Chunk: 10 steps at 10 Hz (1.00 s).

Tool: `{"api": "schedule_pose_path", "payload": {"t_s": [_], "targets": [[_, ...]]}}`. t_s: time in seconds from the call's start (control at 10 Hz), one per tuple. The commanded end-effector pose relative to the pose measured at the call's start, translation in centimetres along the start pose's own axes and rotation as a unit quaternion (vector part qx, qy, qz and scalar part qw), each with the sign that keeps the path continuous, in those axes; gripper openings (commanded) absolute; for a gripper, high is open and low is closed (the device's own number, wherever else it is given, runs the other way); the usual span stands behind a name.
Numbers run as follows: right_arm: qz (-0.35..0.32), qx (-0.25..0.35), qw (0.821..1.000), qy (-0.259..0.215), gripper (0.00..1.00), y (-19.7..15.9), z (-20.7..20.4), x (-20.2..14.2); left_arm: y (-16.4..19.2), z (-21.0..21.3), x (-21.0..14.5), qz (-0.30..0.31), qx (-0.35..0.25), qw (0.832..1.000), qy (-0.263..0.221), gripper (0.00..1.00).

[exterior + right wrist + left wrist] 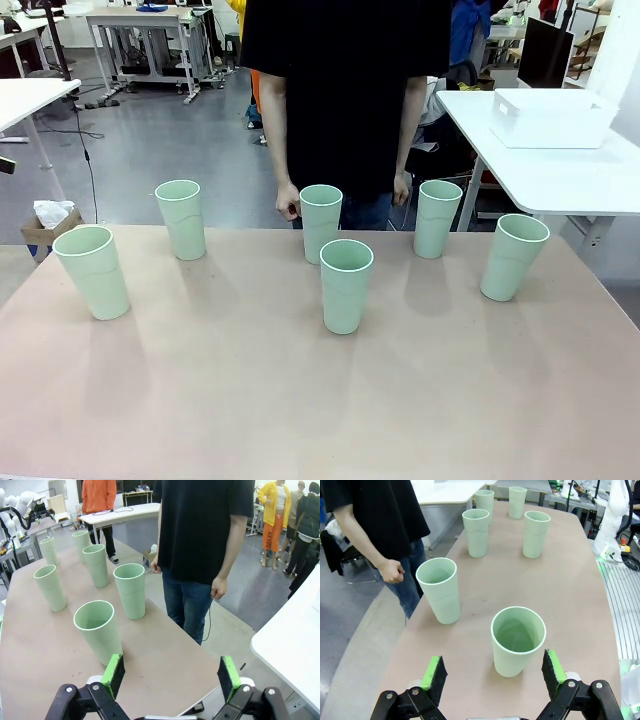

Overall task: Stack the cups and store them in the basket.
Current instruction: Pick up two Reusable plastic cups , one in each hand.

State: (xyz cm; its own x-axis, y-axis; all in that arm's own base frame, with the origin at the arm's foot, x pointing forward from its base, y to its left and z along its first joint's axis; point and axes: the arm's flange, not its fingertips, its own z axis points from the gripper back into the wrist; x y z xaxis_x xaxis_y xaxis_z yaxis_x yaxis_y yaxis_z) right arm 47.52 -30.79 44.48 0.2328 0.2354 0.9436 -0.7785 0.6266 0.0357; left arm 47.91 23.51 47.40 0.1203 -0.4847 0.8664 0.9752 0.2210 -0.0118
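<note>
On the surface (200, 400), six cups (346, 285) stand upright, well apart. The basket (553, 118) sits on a second surface (560, 185) at 2 o'clock. The left hand (493, 670) is wide apart, a cup just in front. The right hand (170, 674) is apart too, a cup at 10 o'clock.

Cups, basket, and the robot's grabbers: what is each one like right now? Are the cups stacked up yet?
Cups: all six standing upright, apart from each other, none stacked.
Basket: sitting on the side table, inside hidden from here.
Left gripper: open, holding nothing.
Right gripper: open, holding nothing.
Person's hands: hanging down by the table's far edge, not touching a cup.
</note>
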Motion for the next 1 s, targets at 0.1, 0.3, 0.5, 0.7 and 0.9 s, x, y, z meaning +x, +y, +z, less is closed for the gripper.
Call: {"api": "schedule_pose_path", "payload": {"t_s": [0.1, 0.3, 0.5, 0.7, 0.9], "targets": [[0.002, -0.001, 1.0, -0.001, 1.0, 0.07, 0.1, 0.23, -0.1, 0.16, 0.16, -0.002, 0.003, 1.0, 0.001, 1.0], [0.002, -0.001, 1.0, -0.001, 1.0, 0.07, 0.1, 0.23, -0.1, 0.16, 0.16, -0.002, 0.003, 1.0, 0.001, 1.0], [0.002, -0.001, 1.0, -0.001, 1.0, 0.07, 0.1, 0.23, -0.1, 0.16, 0.16, -0.002, 0.003, 1.0, 0.001, 1.0], [0.002, -0.001, 1.0, -0.001, 1.0, 0.07, 0.1, 0.23, -0.1, 0.16, 0.16, -0.002, 0.003, 1.0, 0.001, 1.0], [0.002, -0.001, 1.0, -0.001, 1.0, 0.07, 0.1, 0.23, -0.1, 0.16, 0.16, -0.002, 0.003, 1.0, 0.001, 1.0]]}}
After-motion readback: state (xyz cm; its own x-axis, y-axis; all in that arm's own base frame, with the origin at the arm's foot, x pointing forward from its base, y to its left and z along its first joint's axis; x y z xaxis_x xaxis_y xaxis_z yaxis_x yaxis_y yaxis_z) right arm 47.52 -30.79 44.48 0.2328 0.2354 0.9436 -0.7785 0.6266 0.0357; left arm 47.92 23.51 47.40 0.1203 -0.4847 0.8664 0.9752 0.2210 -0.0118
